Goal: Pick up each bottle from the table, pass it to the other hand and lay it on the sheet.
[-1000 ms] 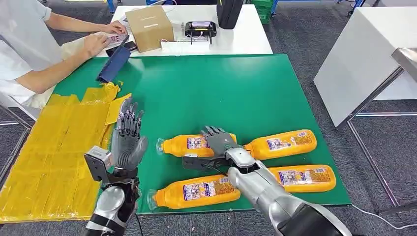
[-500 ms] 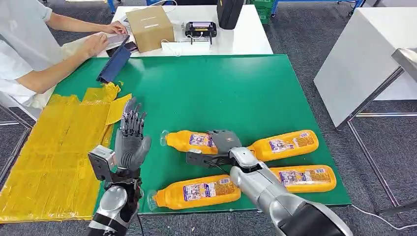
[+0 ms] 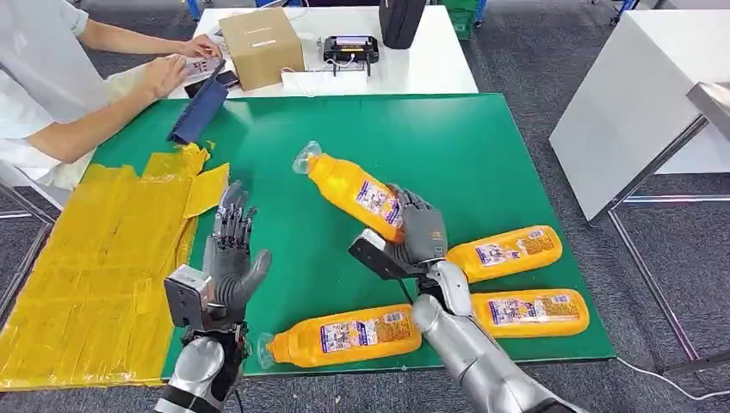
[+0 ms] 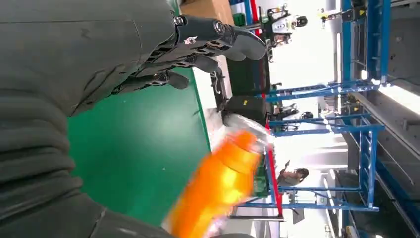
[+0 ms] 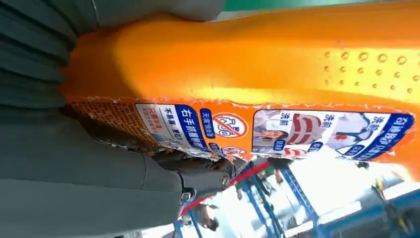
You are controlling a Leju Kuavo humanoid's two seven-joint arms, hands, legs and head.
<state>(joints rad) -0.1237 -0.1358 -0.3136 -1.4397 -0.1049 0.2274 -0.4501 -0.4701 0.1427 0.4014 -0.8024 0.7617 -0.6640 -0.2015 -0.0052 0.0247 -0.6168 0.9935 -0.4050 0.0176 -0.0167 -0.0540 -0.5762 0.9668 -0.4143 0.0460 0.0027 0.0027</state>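
One orange bottle (image 3: 355, 193) is being held tilted above the green table (image 3: 482, 146) by the right hand (image 3: 420, 231), the left hand (image 3: 232, 249) is being kept spread and empty, three bottles are lying on the table, and nothing is lying on the yellow sheet (image 3: 86, 258).

This looks like a robot lab or industrial test hall. A green-topped work table (image 3: 448, 155) fills the centre of the head view on grey carpet tiles (image 3: 525, 52), with white benches (image 3: 430, 60) at the top and right holding a cardboard box (image 3: 262, 47) and electronics (image 3: 351, 50). The left wrist view shows blue steel racking (image 4: 366, 139) at right.
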